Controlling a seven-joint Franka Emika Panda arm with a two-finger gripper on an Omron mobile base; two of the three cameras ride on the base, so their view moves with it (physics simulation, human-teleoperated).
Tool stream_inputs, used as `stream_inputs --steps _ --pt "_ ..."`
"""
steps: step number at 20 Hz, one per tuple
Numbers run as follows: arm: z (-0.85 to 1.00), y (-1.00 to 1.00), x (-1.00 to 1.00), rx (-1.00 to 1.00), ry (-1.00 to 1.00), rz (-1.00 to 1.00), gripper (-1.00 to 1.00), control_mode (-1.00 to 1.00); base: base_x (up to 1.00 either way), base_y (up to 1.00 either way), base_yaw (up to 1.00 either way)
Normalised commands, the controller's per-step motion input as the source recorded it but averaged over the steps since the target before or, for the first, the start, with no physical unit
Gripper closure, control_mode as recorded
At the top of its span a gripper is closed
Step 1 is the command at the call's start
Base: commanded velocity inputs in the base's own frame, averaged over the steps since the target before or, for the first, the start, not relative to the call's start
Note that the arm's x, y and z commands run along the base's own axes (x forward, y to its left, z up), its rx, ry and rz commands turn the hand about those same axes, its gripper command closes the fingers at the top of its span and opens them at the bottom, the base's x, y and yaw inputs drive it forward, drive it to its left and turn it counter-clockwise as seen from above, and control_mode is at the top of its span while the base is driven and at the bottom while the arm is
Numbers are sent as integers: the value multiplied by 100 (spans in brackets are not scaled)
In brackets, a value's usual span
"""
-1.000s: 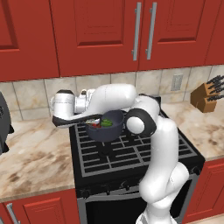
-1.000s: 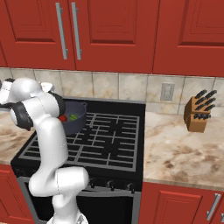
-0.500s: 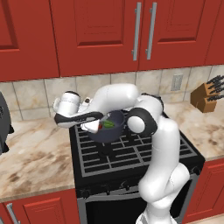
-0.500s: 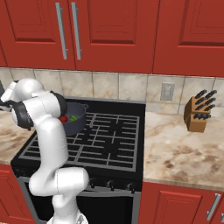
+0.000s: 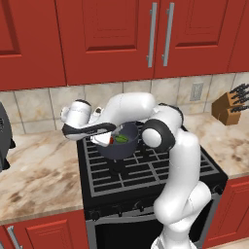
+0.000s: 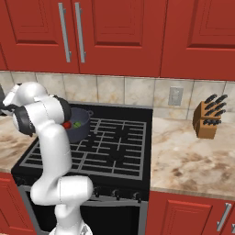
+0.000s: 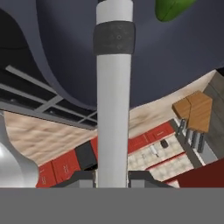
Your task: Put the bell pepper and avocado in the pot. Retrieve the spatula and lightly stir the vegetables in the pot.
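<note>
The dark grey-blue pot [image 5: 120, 149] stands on the back left burner of the stove. Inside it lie the red bell pepper [image 5: 111, 140] and the green avocado [image 5: 122, 138]; the right base view shows the bell pepper [image 6: 67, 124] and avocado [image 6: 77, 123] in the pot [image 6: 81, 130] too. My gripper [image 5: 73, 128] hangs left of the pot, shut on the spatula [image 5: 90, 129]. The spatula's pale grey handle runs right over the rim and its pale blade dips into the pot. In the hand view the spatula [image 7: 113, 87] runs up from my gripper [image 7: 112, 177] against the pot wall [image 7: 65, 43], with the avocado [image 7: 173, 8] at the top.
The black stove grates [image 5: 146, 170] spread in front of and right of the pot. A wooden knife block [image 5: 227, 108] stands on the right counter [image 6: 193, 160]. A dark appliance [image 5: 4, 141] sits at the far left edge. Red cabinets hang above.
My hand has shifted a little to the right with the spatula, and the blade has swept inside the pot. The pot has stayed in place.
</note>
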Motion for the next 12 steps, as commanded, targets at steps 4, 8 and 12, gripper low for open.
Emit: stream_inputs --steps 4,8,12 --pt "-2 0 10 4 0 0 100 -100 0 0 0" --pt "-27 -6 19 0 0 0 100 -100 0 0 0" --pt "-32 -12 24 0 0 0 100 -100 0 0 0"
